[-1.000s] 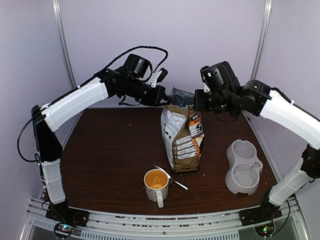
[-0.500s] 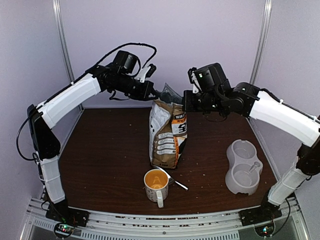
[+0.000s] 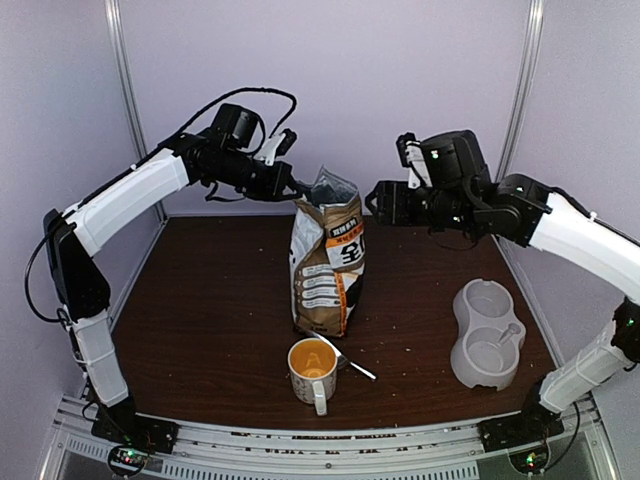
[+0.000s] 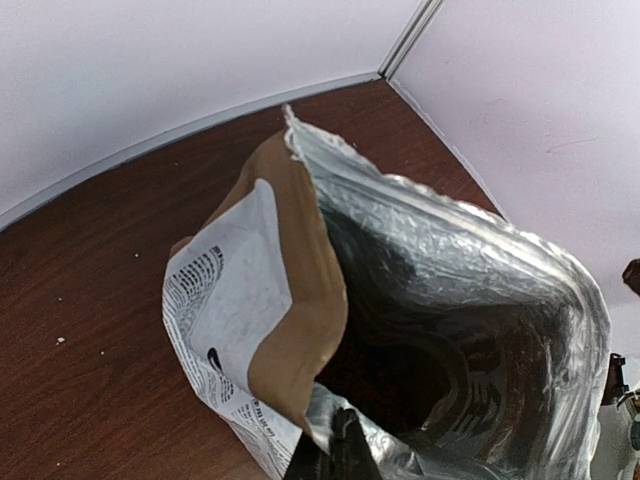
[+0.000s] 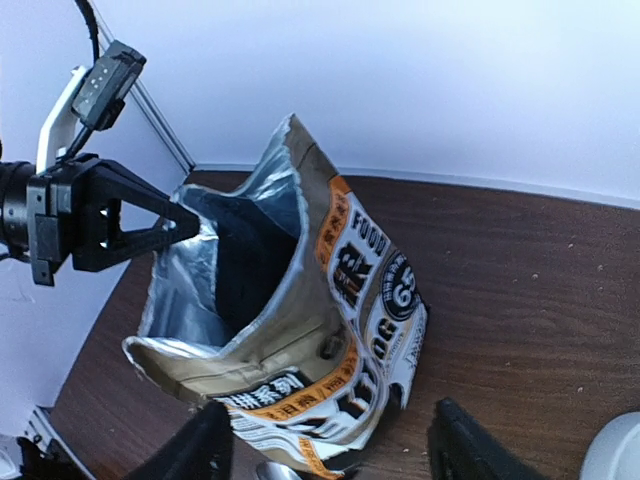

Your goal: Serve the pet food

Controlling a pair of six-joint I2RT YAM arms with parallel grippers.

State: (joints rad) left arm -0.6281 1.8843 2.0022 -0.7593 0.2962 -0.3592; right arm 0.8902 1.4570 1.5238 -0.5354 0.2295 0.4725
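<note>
The pet food bag [image 3: 325, 270] stands upright at the table's middle, white, tan and orange, its foil-lined mouth gaping. My left gripper [image 3: 297, 190] is shut on the mouth's left rim. In the left wrist view its fingertips [image 4: 342, 440] pinch the silver rim of the bag [image 4: 230, 290]. The inside is dark, and I cannot make out the pet food itself. My right gripper [image 3: 372, 205] hangs open just right of the bag's top, touching nothing. From the right wrist, the bag [image 5: 370, 290] lies ahead of the spread right gripper [image 5: 330, 405], and the left gripper [image 5: 190, 226] holds the far rim.
A white mug with an orange lining [image 3: 312, 368] stands near the front edge below the bag. A metal spoon [image 3: 345, 357] rests against it. A pale double pet bowl [image 3: 487, 332] sits at the right, holding a small scoop [image 3: 508, 333]. Crumbs dot the brown table [image 3: 210, 310].
My right gripper has let go of the bag's rim, opened and drawn back to the right. The left gripper has carried the bag's top leftward, and the bag now stands further left.
</note>
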